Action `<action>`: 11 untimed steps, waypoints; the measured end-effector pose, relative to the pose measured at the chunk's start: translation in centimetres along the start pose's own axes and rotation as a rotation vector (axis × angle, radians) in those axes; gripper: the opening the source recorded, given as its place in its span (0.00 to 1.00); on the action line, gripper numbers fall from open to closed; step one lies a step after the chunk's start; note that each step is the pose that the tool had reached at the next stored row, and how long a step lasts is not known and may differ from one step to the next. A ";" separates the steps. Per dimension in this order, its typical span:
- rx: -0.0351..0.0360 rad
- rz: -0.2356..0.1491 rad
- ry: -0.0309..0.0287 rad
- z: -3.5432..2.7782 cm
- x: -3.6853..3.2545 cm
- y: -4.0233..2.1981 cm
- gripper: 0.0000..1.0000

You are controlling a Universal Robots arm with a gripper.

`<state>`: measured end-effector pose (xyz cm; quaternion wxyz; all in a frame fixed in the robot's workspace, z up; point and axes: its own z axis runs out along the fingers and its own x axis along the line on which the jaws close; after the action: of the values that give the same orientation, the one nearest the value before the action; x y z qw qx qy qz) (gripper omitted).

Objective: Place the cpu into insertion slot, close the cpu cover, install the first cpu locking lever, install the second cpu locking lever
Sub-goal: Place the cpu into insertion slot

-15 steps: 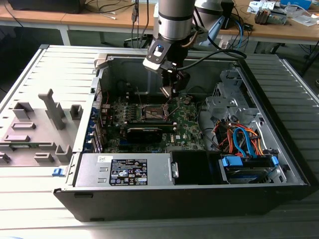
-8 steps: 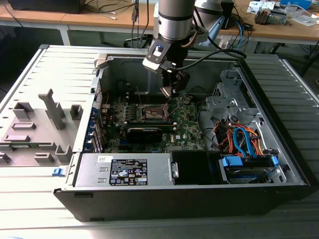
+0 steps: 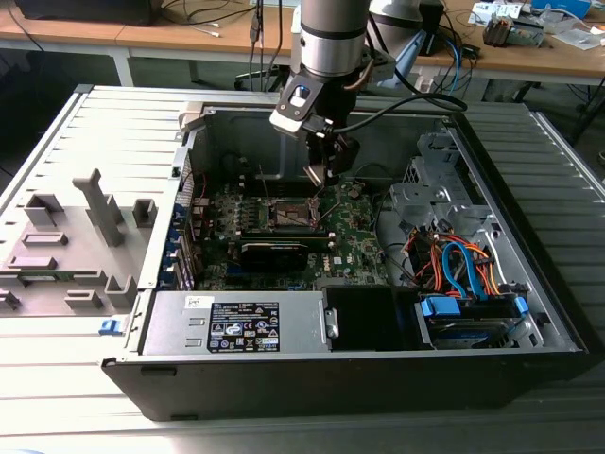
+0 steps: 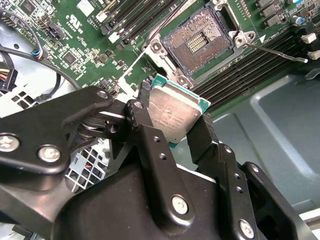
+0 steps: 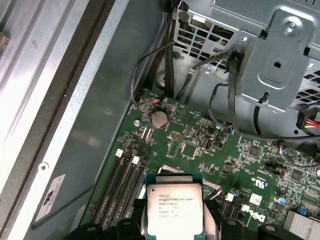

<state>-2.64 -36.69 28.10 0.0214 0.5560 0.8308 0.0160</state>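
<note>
My gripper hangs inside the open computer case, above the green motherboard. It is shut on the cpu, a flat square chip with a silver-grey top, clamped by its edges between two black fingers. The first wrist view shows the cpu held tilted over the board. The insertion slot lies open and bare, dark in the centre with a silvery rim, a short way beyond the chip. The cpu cover stands raised at the slot's near edge. A thin locking lever sticks out beside the slot.
Long black memory slots run beside the socket. A grey drive cage with dark cables stands close to the board. The power supply fills the case's front, and coloured cables lie at the exterior view's right.
</note>
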 end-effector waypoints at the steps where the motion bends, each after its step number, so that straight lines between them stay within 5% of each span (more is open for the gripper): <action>1: 0.0002 0.001 -0.0005 0.00 0.00 0.00 0.55; 11: 0.0019 0.014 -0.0047 0.03 0.00 0.00 0.55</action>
<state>-2.64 -36.69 28.08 0.0227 0.5619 0.8268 0.0141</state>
